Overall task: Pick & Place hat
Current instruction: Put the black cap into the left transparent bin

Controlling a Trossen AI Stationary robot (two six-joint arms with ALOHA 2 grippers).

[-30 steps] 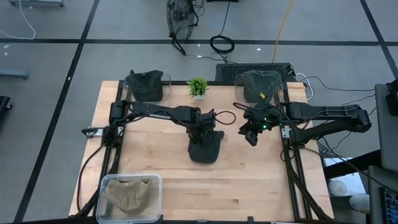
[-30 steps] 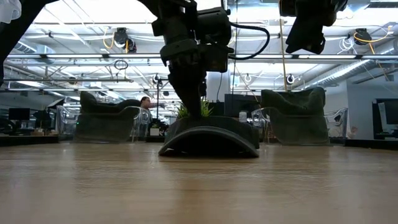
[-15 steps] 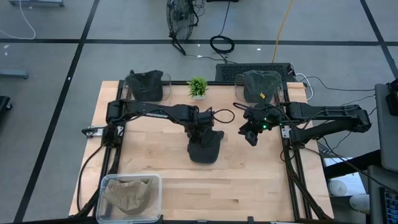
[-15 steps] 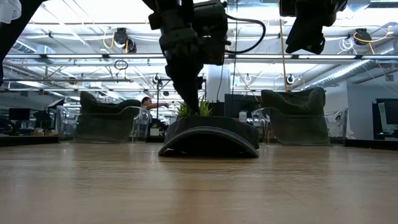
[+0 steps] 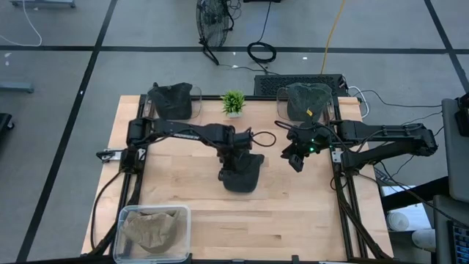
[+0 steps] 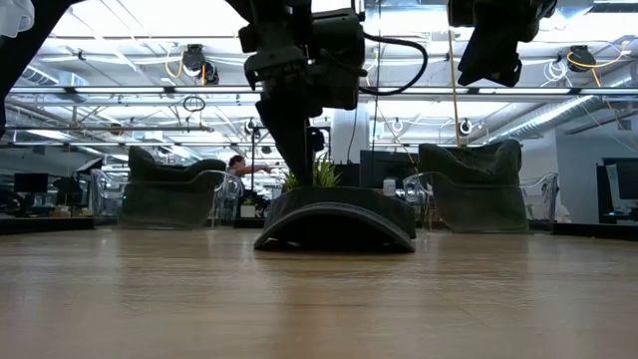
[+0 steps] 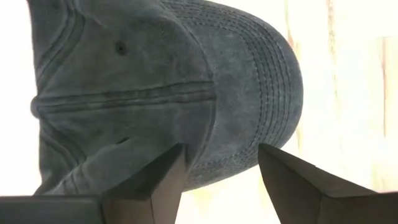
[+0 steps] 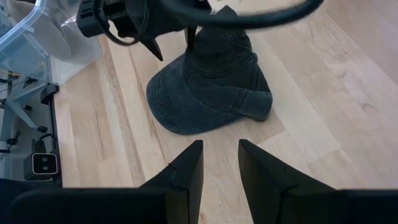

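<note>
A dark grey cap, the hat (image 5: 240, 173), lies in the middle of the table, resting on its brim and lower edge (image 6: 337, 239). My left gripper (image 5: 235, 149) stands open just over the hat's left side, where crown meets brim. In the left wrist view, one finger (image 7: 163, 177) is over the crown (image 7: 143, 93) and the other (image 7: 292, 180) is over the bare wood beside the brim. My right gripper (image 5: 295, 158) hangs raised to the hat's right. Its fingers (image 8: 186, 168) are a little apart with nothing between them. My left gripper points down at the hat's left side with its fingers apart. Whether a fingertip still touches the cloth I cannot tell. The hat lies flat on the table.
A clear bin holding a dark hat (image 5: 173, 101) stands at the far left and another (image 5: 308, 101) at the far right. A small green plant (image 5: 233, 103) is between them. A clear bin with tan cloth (image 5: 152, 229) sits at the near left corner.
My left gripper has opened over the hat's crown and let go of it. It has stayed almost in place. The hat lies on the table as before.
</note>
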